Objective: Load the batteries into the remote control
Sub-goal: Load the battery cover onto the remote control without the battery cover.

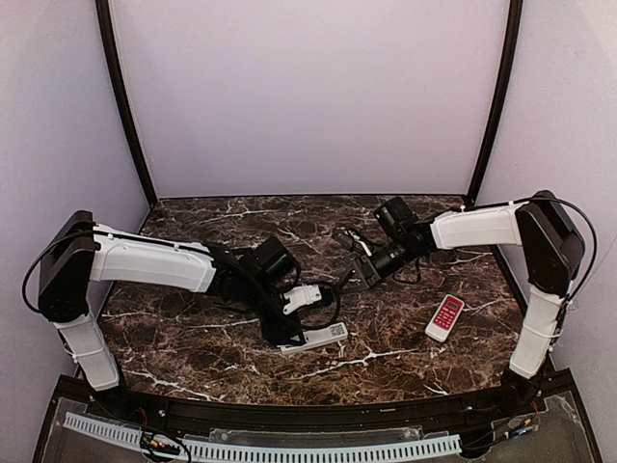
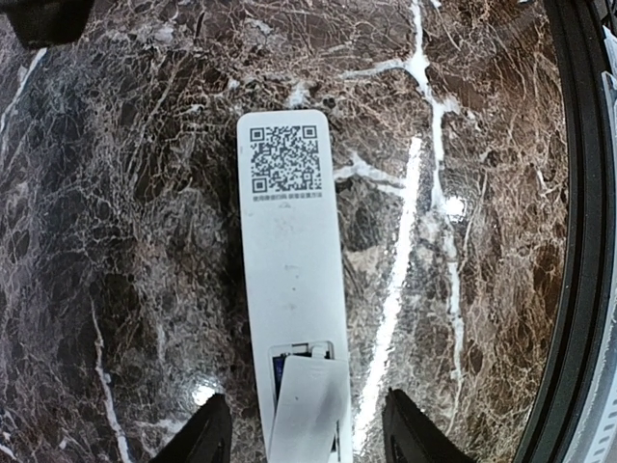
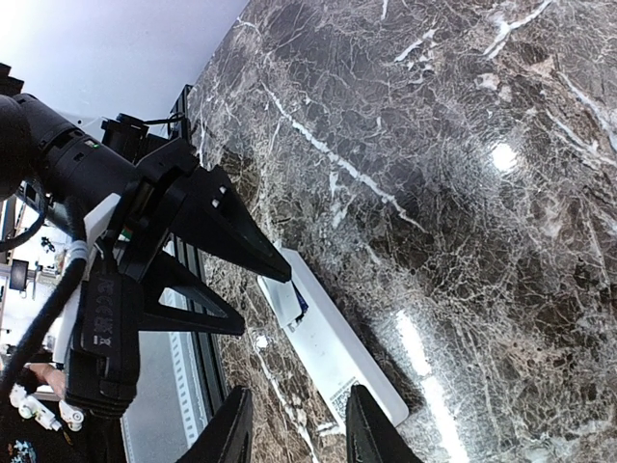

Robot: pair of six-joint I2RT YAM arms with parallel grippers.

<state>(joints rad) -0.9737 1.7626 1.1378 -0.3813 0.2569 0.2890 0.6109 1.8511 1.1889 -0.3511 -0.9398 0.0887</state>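
Between the parted jaws of the left gripper (image 2: 307, 395) lies the remote control (image 2: 289, 241), untouched; the right gripper (image 3: 298, 390), nearby, is parted and empty.

The left gripper (image 2: 307, 429) straddled the battery end of the remote control (image 2: 289, 270), leaving a narrow gap beside each finger; a loose white cover (image 2: 310, 405) lay askew over part of the compartment; the QR-code end stood unobstructed; the red-and-white remote (image 1: 444, 317) sat well apart on the right; bare table (image 1: 193, 338) lay under the right gripper (image 3: 294, 424).
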